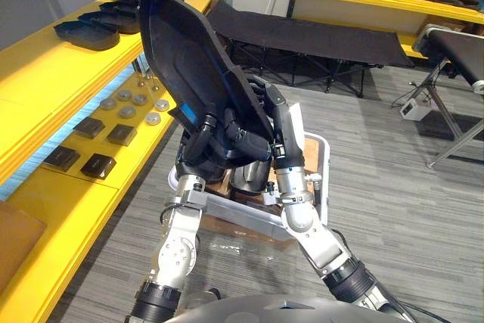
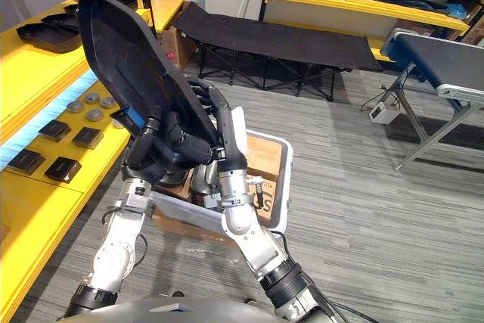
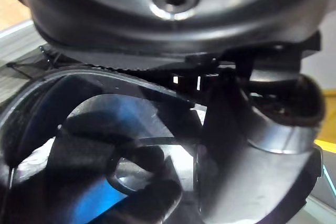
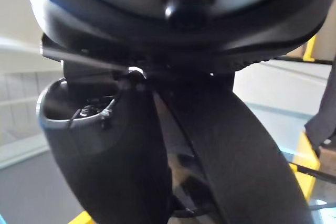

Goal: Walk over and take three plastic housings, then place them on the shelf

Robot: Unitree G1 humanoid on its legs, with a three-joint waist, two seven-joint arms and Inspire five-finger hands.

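A large black plastic housing (image 1: 181, 51) stands tilted on edge in front of me, held between both hands above a white bin (image 1: 324, 179). My left hand (image 1: 215, 141) is curled round its lower edge from the left; in the left wrist view the housing's rim (image 3: 79, 85) runs past the thumb (image 3: 252, 145). My right hand (image 1: 281, 122) lies against its right side with fingers bent round behind the edge and a white cover on the back of the hand. The right wrist view has the housing's edge (image 4: 231, 145) beside the thumb (image 4: 105, 150). Several more black housings (image 1: 87, 34) lie on the yellow shelf (image 1: 45, 88) at upper left.
The yellow shelf's lower level (image 1: 76, 209) carries small black boxes (image 1: 98, 164) and metal discs (image 1: 128, 104). A black folding cot (image 1: 302, 35) stands behind the bin. A dark-topped stand (image 1: 454, 43) is at the right, with open grey carpet between.
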